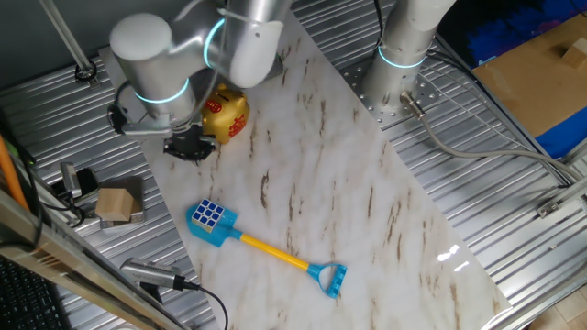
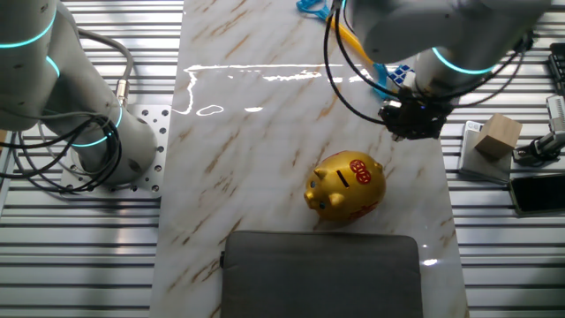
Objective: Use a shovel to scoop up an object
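Note:
The shovel lies flat on the marble board, with its light-blue blade (image 1: 220, 229) at the left, yellow shaft (image 1: 271, 250) and blue end loop (image 1: 328, 278). The puzzle cube (image 1: 209, 214) sits on the blade. My gripper (image 1: 189, 148) hangs above the board's left edge, beside the golden pig bank (image 1: 226, 115) and well apart from the shovel, holding nothing. Its jaws are too dark to read. In the other fixed view my gripper (image 2: 412, 120) is near the cube (image 2: 403, 74). The arm hides most of the blade, and the shaft (image 2: 350, 37) and loop (image 2: 309, 5) show at the top.
The pig bank (image 2: 346, 185) stands mid-board. A tan wooden block (image 1: 116, 203) (image 2: 496, 135) sits off the board on the ribbed metal table. A dark grey pad (image 2: 320, 274) covers the board's near end. A second arm's base (image 1: 401, 69) is bolted beside the board.

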Available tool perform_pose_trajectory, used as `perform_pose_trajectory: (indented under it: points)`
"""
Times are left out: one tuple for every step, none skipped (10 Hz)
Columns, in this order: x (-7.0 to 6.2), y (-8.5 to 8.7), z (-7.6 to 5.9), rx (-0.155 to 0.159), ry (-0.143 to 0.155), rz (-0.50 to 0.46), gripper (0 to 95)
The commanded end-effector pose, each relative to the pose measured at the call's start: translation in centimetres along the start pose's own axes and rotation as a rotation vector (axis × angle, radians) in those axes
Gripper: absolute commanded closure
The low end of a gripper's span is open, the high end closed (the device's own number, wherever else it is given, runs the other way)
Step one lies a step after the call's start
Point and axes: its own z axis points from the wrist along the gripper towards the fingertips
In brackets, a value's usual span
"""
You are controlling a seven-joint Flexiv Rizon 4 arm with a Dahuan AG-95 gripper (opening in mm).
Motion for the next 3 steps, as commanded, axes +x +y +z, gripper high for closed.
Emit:
perform_pose_trajectory:
  points:
    - [-0.01, -0.24, 0.15, 0.014, 0.03, 0.069, 95.0]
    - [-0.02, -0.23, 0.16, 0.015, 0.032, 0.068, 95.0]
    - [-0.02, -0.22, 0.16, 0.015, 0.033, 0.065, 95.0]
